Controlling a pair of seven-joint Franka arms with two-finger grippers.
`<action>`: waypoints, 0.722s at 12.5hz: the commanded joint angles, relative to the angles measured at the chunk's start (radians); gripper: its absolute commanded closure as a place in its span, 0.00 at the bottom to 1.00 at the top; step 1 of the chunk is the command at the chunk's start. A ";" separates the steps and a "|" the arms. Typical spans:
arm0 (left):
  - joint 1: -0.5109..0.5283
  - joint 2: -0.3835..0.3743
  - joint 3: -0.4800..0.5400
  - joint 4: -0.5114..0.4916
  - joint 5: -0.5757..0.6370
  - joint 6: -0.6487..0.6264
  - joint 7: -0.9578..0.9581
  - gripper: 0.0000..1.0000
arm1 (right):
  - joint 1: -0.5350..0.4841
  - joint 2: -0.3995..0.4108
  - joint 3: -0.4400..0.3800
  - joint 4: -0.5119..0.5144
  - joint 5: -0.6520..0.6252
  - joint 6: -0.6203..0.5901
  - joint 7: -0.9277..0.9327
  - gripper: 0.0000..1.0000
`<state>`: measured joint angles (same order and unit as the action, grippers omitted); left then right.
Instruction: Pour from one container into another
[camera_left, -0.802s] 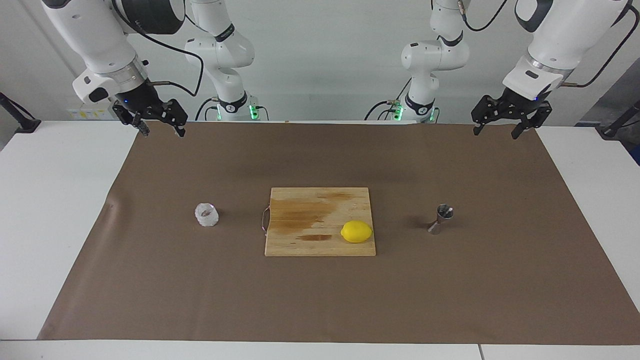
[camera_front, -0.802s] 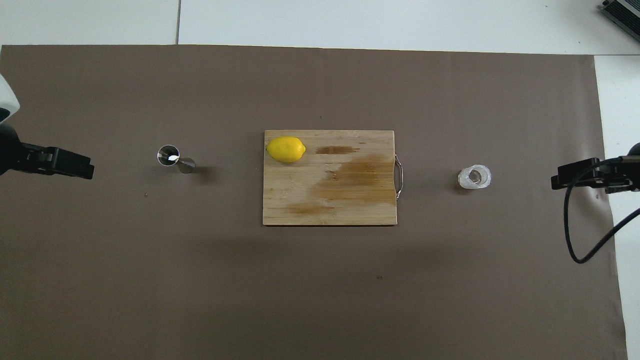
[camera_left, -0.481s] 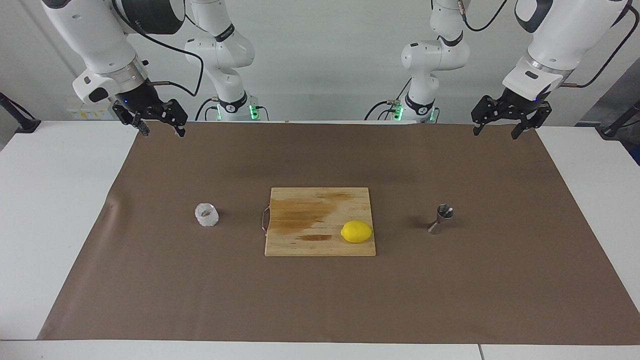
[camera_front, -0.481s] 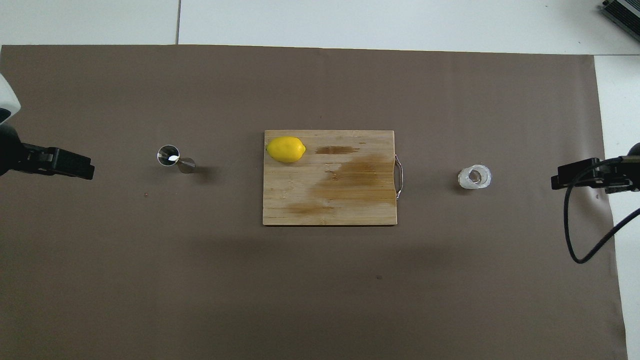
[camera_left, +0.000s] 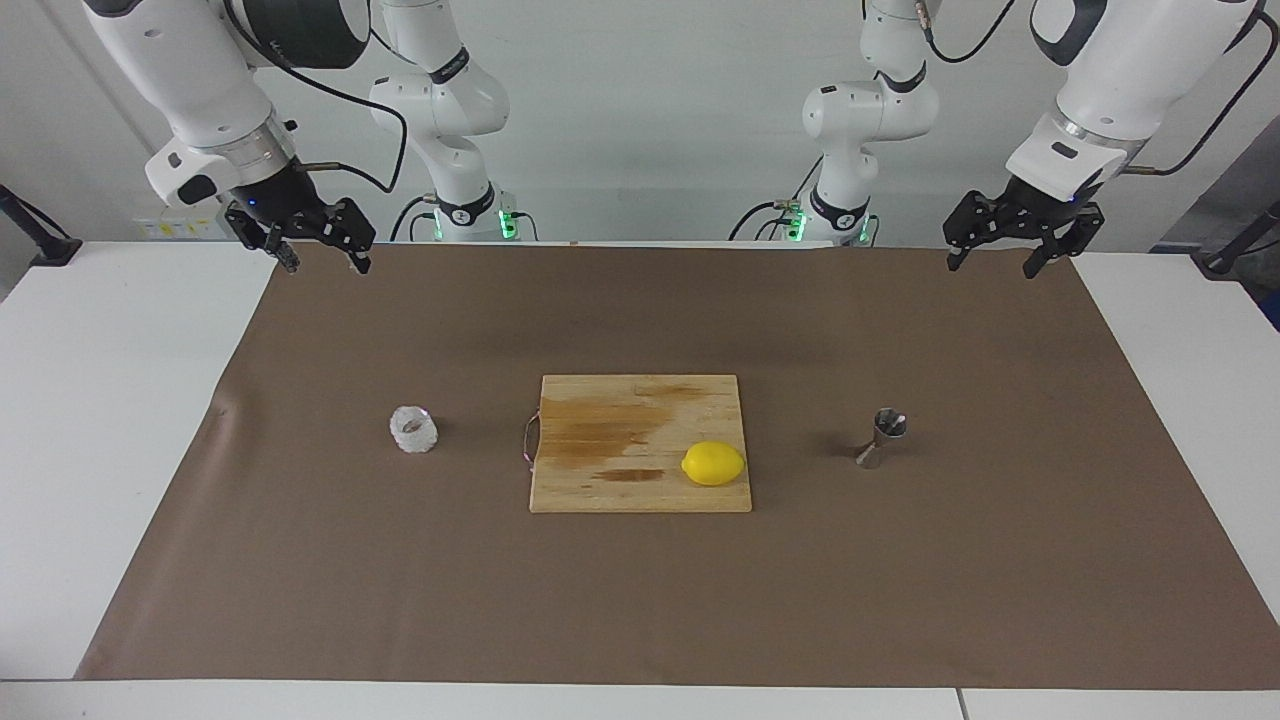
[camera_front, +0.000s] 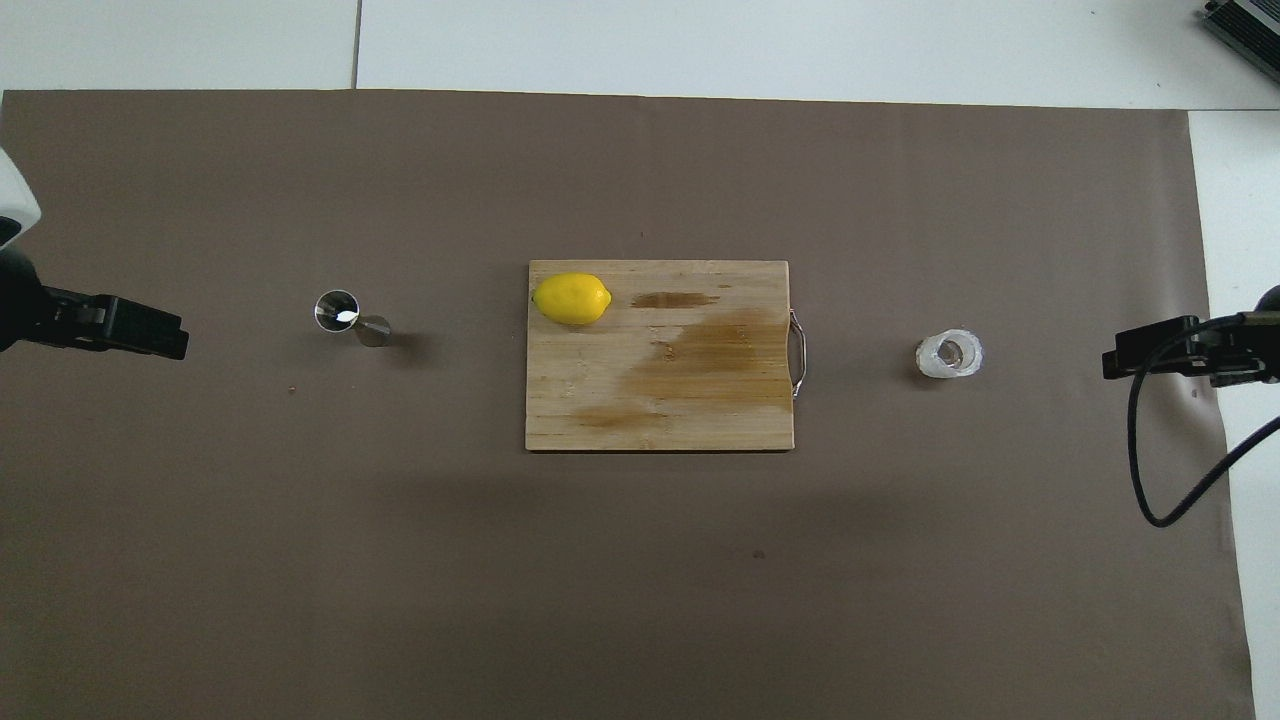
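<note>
Board (camera_left: 640, 443) sits mid-mat, used as landmark; wet stains across it, wire handle on the edge toward the right arm's end. Lemon (camera_left: 713, 463) lies on the board, at the corner farthest from robots, toward left arm's end.

Glass cup (camera_left: 413, 429) stands upright on the mat (camera_left: 300, 560) beside the board, toward right arm's end, apart from the handle. Jigger (camera_left: 881, 438) stands upright on the mat beside the board toward left arm's end, well apart from it. Cup & jigger are both about level w/ the board's middle; the board lies between them.

R gripper (camera_left: 318, 258) hangs in the air over the mat, about midway front to back, toward the right arm's end from the board; fingers spread, released, nothing in them. L gripper (camera_left: 992, 262) hangs likewise over the mat toward the left arm's end; fingers spread, released, nothing held. Both are well apart from cup, jigger & board. Both arms wait.
</note>
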<state>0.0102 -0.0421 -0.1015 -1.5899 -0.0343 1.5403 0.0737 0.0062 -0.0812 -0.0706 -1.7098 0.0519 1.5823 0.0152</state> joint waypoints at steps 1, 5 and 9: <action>0.013 -0.019 -0.003 -0.025 -0.013 0.021 0.005 0.00 | -0.011 0.008 0.008 0.016 0.011 -0.015 0.005 0.00; 0.014 0.060 -0.003 0.039 -0.019 0.014 0.002 0.00 | -0.011 0.008 0.008 0.016 0.011 -0.015 0.005 0.00; 0.042 0.155 -0.003 0.103 -0.053 0.029 -0.099 0.00 | -0.011 0.009 0.008 0.016 0.011 -0.015 0.005 0.00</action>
<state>0.0286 0.0530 -0.0994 -1.5520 -0.0651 1.5681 0.0196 0.0062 -0.0812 -0.0706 -1.7098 0.0519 1.5823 0.0152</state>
